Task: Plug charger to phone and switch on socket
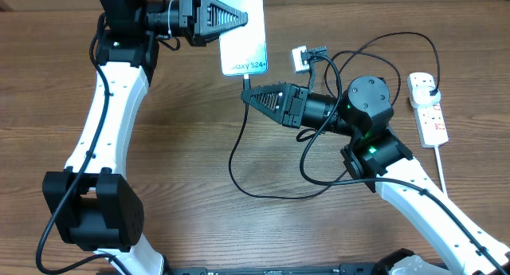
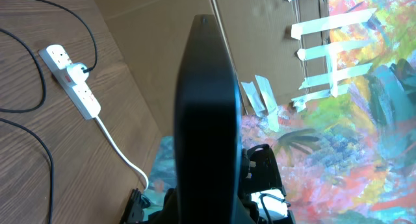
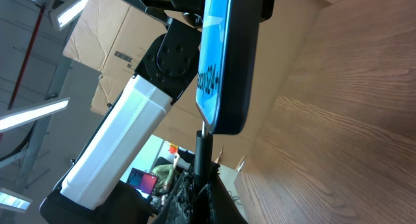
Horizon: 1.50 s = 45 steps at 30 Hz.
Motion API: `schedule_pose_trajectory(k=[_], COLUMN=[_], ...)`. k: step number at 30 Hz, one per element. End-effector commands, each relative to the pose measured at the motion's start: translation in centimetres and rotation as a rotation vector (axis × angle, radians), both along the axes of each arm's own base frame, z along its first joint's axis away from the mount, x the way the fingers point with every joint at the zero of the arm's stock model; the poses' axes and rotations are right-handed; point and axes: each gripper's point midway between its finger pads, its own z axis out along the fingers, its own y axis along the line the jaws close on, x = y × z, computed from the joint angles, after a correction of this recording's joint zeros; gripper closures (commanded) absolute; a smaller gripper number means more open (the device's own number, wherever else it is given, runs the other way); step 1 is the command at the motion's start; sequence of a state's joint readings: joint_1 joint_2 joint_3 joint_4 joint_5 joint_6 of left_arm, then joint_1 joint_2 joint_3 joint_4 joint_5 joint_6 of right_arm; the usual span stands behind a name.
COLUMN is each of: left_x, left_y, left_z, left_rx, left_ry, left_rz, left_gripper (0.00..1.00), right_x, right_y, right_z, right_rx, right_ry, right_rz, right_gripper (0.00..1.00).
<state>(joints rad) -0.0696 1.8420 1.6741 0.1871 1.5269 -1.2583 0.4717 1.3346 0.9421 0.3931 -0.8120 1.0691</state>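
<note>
My left gripper (image 1: 239, 21) is shut on the phone (image 1: 245, 37), which shows its light blue screen and dark text and is held above the table at the top centre. In the left wrist view the phone (image 2: 205, 113) is a dark edge-on slab. My right gripper (image 1: 249, 96) is shut on the charger connector tip (image 3: 203, 145), just below the phone's bottom edge (image 3: 224, 123); the tip touches or nearly touches the port. The black cable (image 1: 239, 159) loops over the table to a plug in the socket (image 1: 429, 108), a white power strip at the right.
A small white and black camera is mounted on my right gripper's arm, near the phone's right side. The strip's thick white cord (image 1: 441, 167) runs toward the front right. The power strip also shows in the left wrist view (image 2: 73, 81). Cardboard walls stand behind the table.
</note>
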Motion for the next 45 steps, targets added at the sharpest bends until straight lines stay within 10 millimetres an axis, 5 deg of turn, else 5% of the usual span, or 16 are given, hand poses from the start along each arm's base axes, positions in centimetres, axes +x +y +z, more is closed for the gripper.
schedule_pose_trajectory(k=[1,45], left_x=[-1.2,-1.8], left_y=[0.2,-0.9], left_z=[1.6,1.6], left_rx=[-0.002,-0.003], left_ry=[-0.043,-0.045], left_rz=[-0.016,-0.046], left_gripper=[0.96,0.95], right_x=[0.3,0.9], right_y=[-0.1,-0.4], right_z=[0.0,0.0], right_rx=[0.001,0.004], right_ry=[-0.005,0.003], right_rz=[-0.01,-0.039], right_gripper=[0.96,0.96])
